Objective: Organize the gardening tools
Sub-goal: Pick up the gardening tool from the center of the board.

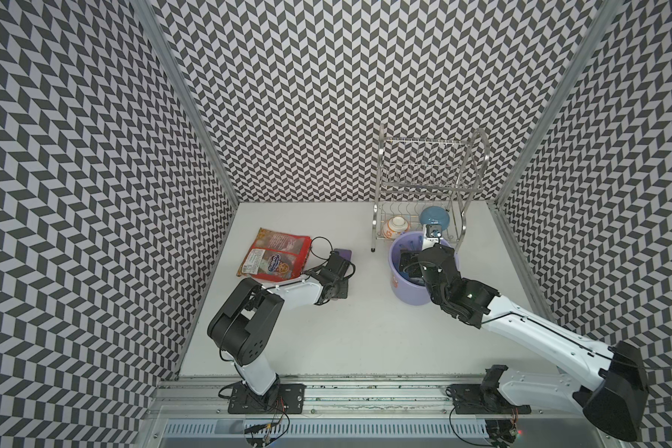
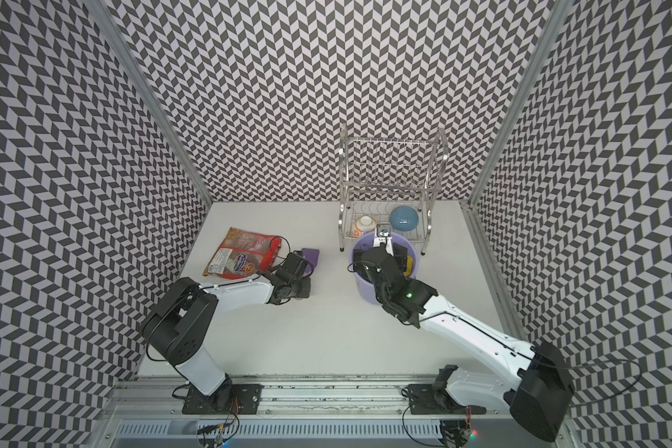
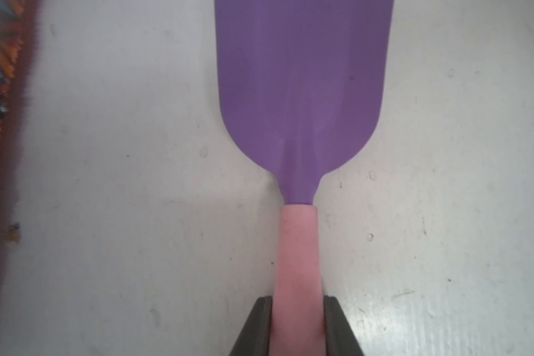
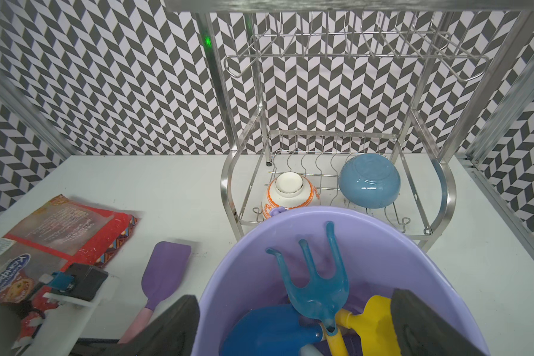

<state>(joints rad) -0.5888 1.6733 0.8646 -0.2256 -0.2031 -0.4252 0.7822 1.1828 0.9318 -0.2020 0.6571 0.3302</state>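
A purple tool (image 3: 299, 86) with a flat blade and a pink handle lies on the white table beside the snack packet, also visible in both top views (image 1: 345, 254) (image 2: 312, 254). My left gripper (image 3: 298, 297) is shut on its pink handle, both fingers pressed against it. The lavender bucket (image 4: 321, 214) holds a blue rake (image 4: 315, 286) with a yellow handle, a dark blue trowel (image 4: 269, 333) and a yellow spade (image 4: 373, 320). My right gripper (image 4: 293, 294) stands open over the bucket's mouth, holding nothing.
A red snack packet (image 1: 276, 258) lies left of the left gripper. A steel dish rack (image 1: 381, 217) stands behind the bucket (image 1: 404, 298), holding a white-and-orange bowl (image 1: 394, 227) and a blue bowl (image 1: 435, 217). Patterned walls close in three sides.
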